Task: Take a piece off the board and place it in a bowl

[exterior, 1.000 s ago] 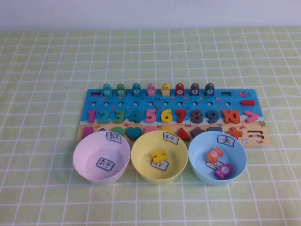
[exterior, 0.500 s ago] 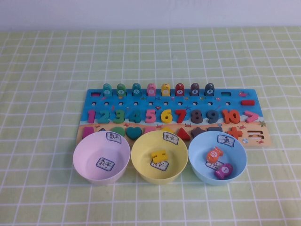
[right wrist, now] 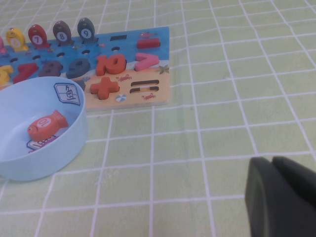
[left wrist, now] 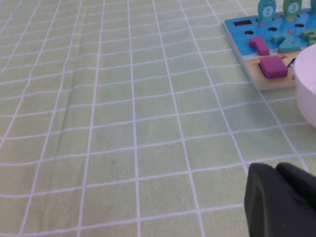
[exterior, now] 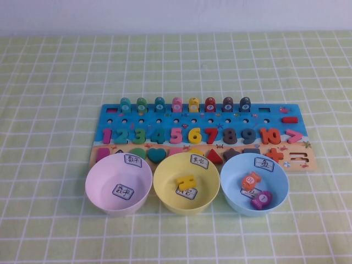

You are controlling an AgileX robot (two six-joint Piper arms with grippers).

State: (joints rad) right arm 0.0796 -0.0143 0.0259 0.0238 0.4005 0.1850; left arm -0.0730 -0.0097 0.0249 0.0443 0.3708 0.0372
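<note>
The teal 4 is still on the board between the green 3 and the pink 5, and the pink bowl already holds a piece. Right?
Not quite: the high view shows the pink bowl empty. The teal 4 does sit on the board between the 3 and 5.

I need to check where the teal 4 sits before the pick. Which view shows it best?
The high view: the teal 4 lies in the board's digit row, behind the pink bowl. Neither wrist view shows it; left gripper and right gripper hover off the board's ends.
</note>
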